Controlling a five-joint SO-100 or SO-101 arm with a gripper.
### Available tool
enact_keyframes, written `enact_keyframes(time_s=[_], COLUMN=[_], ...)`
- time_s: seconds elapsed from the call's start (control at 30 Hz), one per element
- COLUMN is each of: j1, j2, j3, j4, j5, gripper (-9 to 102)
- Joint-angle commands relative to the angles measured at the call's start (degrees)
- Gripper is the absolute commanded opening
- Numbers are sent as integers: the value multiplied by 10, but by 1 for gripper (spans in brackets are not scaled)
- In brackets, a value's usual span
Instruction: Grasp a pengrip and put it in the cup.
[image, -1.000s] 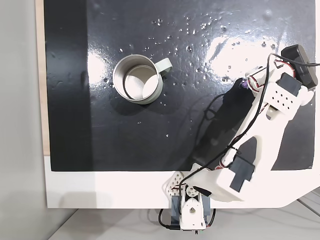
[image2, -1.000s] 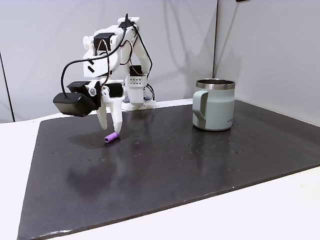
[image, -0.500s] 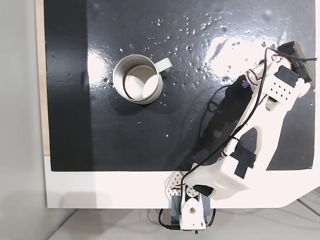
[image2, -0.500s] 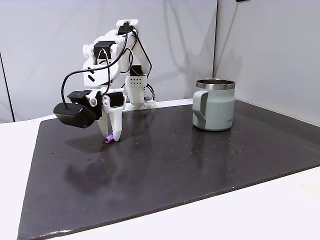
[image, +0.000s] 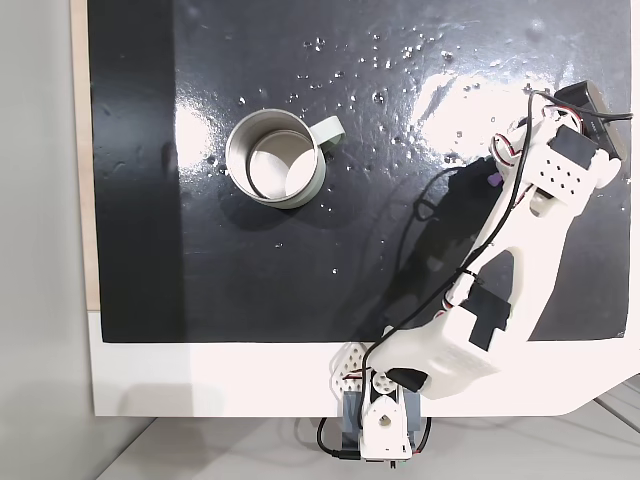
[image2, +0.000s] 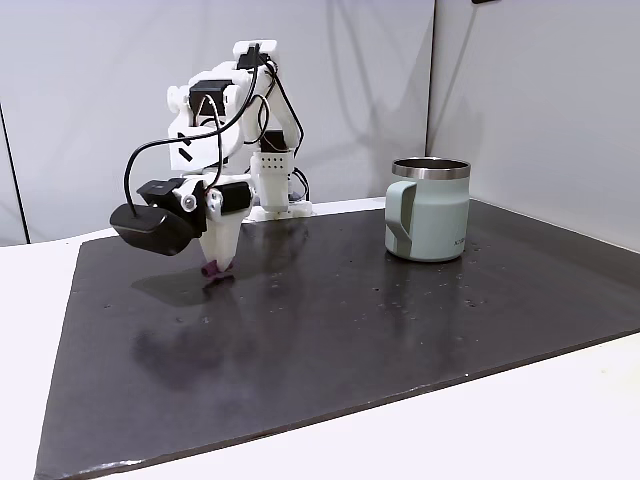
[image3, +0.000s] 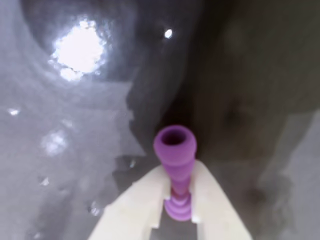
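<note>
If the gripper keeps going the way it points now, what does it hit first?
The gripper points down, shut on the pengrip, so it would likely meet the black mat right beneath it. The cup stands well off that line.

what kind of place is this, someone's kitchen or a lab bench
Likely a hobby or lab test bench: a 3D-printed white arm clamped at a white table's edge, a black mat, plain grey walls, with a metal mug as prop.
</note>
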Motion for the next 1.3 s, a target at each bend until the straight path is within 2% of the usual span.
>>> enact_keyframes(time_s=[0.0, 0.23, 0.37, 0.63, 0.83, 1.27], j1=[-19, -92, -150, -284, -391, -541], j2=[5, 13, 48, 235, 299, 163], j3=[-89, -257, -289, -149, -112, -300], j4=[47, 218, 284, 287, 288, 287], j5=[36, 123, 176, 269, 338, 455], gripper=[3, 3, 3, 3, 3, 4])
